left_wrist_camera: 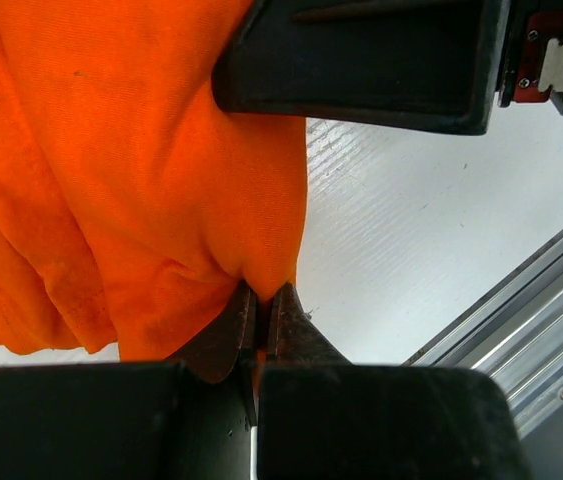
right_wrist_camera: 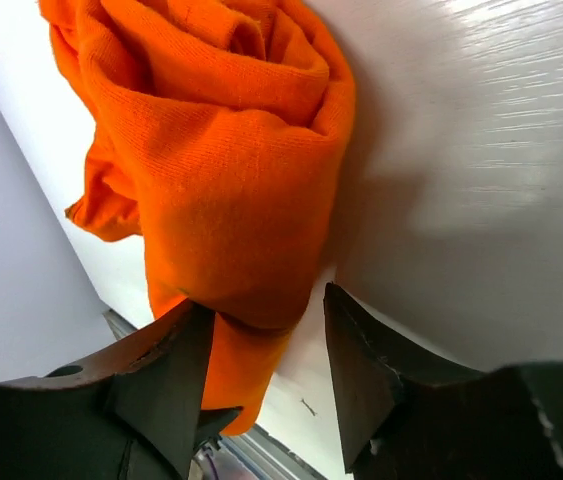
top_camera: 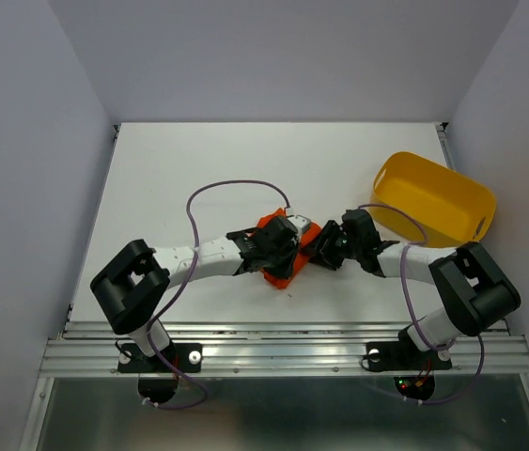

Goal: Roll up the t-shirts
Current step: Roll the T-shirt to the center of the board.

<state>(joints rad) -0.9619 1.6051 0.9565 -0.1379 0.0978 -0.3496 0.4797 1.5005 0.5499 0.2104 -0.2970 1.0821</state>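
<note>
- Checking grips first: the left gripper (left_wrist_camera: pixel 261 312) is pinched tight on a small fold of the orange-red t-shirt (left_wrist_camera: pixel 131 180), at the edge of the bundle nearest that wrist.
- The right gripper (right_wrist_camera: pixel 264 310) has its jaws apart, straddling one end of the roll. One finger (right_wrist_camera: pixel 161 380) touches the fabric and the other stands clear of it, so nothing is clamped on that side.
- The t-shirt sits near the middle of the white table (top_camera: pixel 198 169), bunched between the two grippers. The right wrist view shows curled layers at the end, so I judge the roll formed but loose.
- The yellow tub (top_camera: pixel 433 199) lies to the right rear, apart from the shirt.
- Step in hand, as I read it: tightening and finishing the roll.
- To do it well, I close the right jaws around the full thickness of the roll end, not just the outer layer.
- I use the left pinch as the anchor so the loose edge cannot unwind.
- I work both ends evenly and low against the table, or the roll may cone.
- Risks: thin fabric may slip from a shallow bite, and the grippers sit close together, so fingers could clash.
</note>
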